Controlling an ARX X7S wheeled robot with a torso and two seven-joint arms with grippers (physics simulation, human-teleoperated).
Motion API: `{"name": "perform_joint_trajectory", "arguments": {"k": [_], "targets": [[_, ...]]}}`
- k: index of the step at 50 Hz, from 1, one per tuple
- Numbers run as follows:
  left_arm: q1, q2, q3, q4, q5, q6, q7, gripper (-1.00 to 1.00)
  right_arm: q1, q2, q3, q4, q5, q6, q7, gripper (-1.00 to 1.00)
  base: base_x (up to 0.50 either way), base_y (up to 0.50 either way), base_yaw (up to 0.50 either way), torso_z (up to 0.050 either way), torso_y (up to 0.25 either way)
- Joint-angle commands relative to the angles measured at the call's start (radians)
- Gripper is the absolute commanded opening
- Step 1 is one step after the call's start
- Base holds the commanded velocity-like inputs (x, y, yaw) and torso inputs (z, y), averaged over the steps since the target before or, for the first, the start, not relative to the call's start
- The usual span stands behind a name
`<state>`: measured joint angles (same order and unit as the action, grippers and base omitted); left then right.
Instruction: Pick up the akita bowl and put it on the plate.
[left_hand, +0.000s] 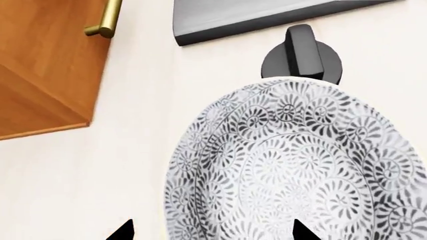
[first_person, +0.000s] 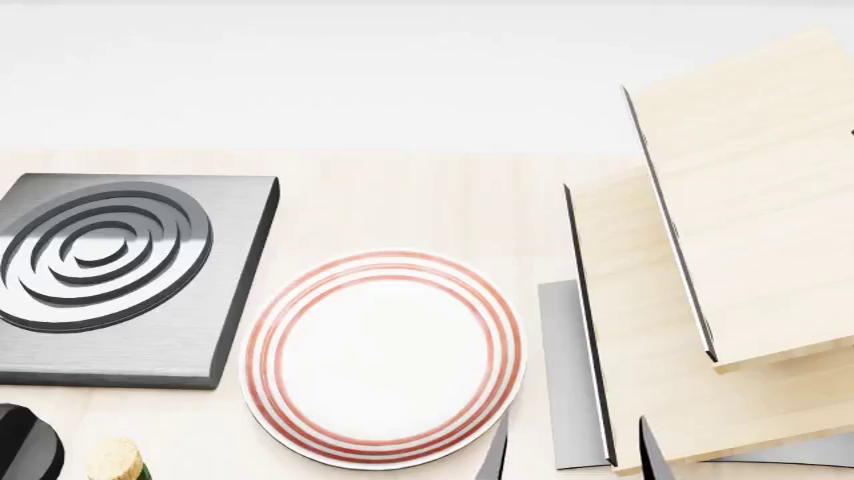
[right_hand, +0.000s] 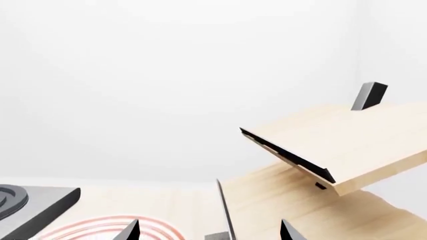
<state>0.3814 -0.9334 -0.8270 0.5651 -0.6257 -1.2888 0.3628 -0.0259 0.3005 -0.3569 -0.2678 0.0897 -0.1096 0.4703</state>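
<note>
The left claw (left_hand: 210, 234) stands open with nothing between its two dark tips, which straddle the near rim of the akita bowl (left_hand: 300, 165); whether they touch it cannot be told. The bowl sits on the pale bench (left_hand: 133, 150), and just beyond it, farther from the claw, is a black knob (left_hand: 302, 52). The right claw (right_hand: 208, 232) is also open and empty, its tips off the near right edge of the plate (first_person: 383, 358), which lies just beside the burner (first_person: 120, 275).
</note>
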Motion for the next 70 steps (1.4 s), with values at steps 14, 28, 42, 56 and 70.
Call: {"name": "perform_joint_trajectory", "arguments": {"k": [14, 28, 42, 56, 70], "targets": [[0.026, 0.016, 0.007, -0.02, 0.018, 0.029, 0.002, 1.0, 0.007, 0.002, -0.013, 0.008, 0.002, 0.003, 0.004, 1.0, 0.0, 0.0, 0.0, 0.0, 0.0], [0.0, 0.017, 0.051, -0.033, 0.014, 0.027, -0.019, 1.0, 0.01, 0.003, -0.018, 0.018, 0.003, -0.003, 0.007, 1.0, 0.0, 0.0, 0.0, 0.0, 0.0], [-0.061, 0.016, 0.128, -0.082, 0.014, 0.051, -0.046, 1.0, 0.014, 0.001, -0.026, 0.049, 0.005, -0.022, 0.007, 1.0, 0.0, 0.0, 0.0, 0.0, 0.0], [-0.078, 0.026, 0.168, -0.129, 0.026, 0.09, -0.048, 1.0, 0.015, 0.003, -0.03, 0.06, 0.008, -0.026, 0.01, 1.0, 0.0, 0.0, 0.0, 0.0, 0.0], [-0.083, 0.034, 0.19, -0.188, 0.036, 0.12, -0.04, 1.0, 0.018, 0.003, -0.038, 0.069, 0.007, -0.03, 0.012, 1.0, 0.0, 0.0, 0.0, 0.0, 0.0]]}}
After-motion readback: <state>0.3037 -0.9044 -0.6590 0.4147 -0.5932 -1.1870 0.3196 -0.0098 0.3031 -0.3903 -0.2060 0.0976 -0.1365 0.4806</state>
